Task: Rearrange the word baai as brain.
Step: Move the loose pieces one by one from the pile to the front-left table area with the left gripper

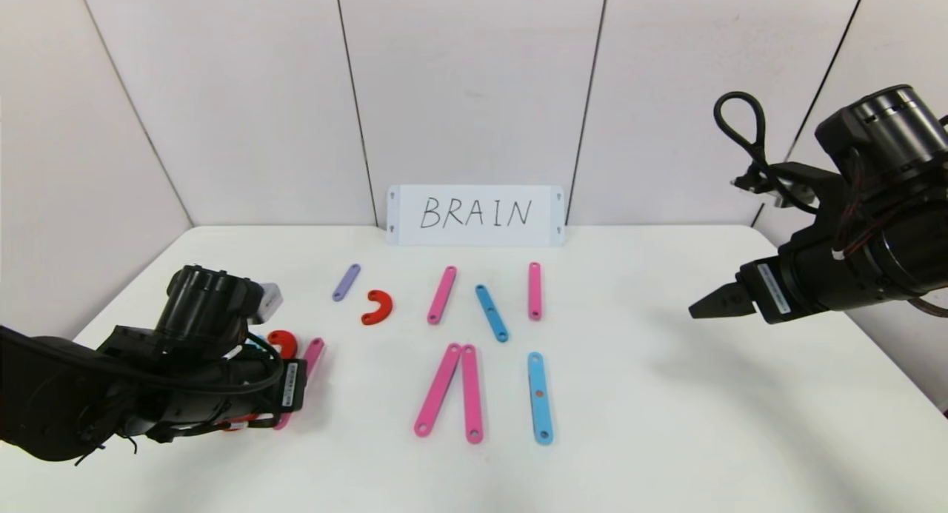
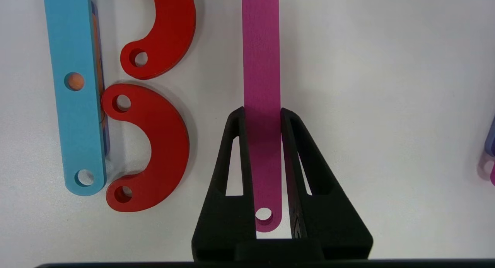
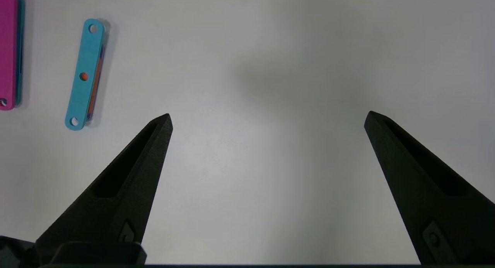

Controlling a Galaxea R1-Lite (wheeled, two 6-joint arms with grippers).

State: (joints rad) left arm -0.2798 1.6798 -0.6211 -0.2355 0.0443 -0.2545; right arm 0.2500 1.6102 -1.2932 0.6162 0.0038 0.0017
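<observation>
Pink strip (image 2: 261, 67) between left claw (image 2: 262, 112) fingers

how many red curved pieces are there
3. One red curve lies alone right of the purple strip. Two more lie together beside the blue strip, near the left gripper; others could hide under that arm.

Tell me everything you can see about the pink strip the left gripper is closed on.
The pink strip is a flat, straight, matte plastic-looking piece with rounded ends and a hole near each end. The left gripper is shut on its long edges, near the middle. It lies low over the white table, beside two red curves; whether it touches the table cannot be told.
</observation>
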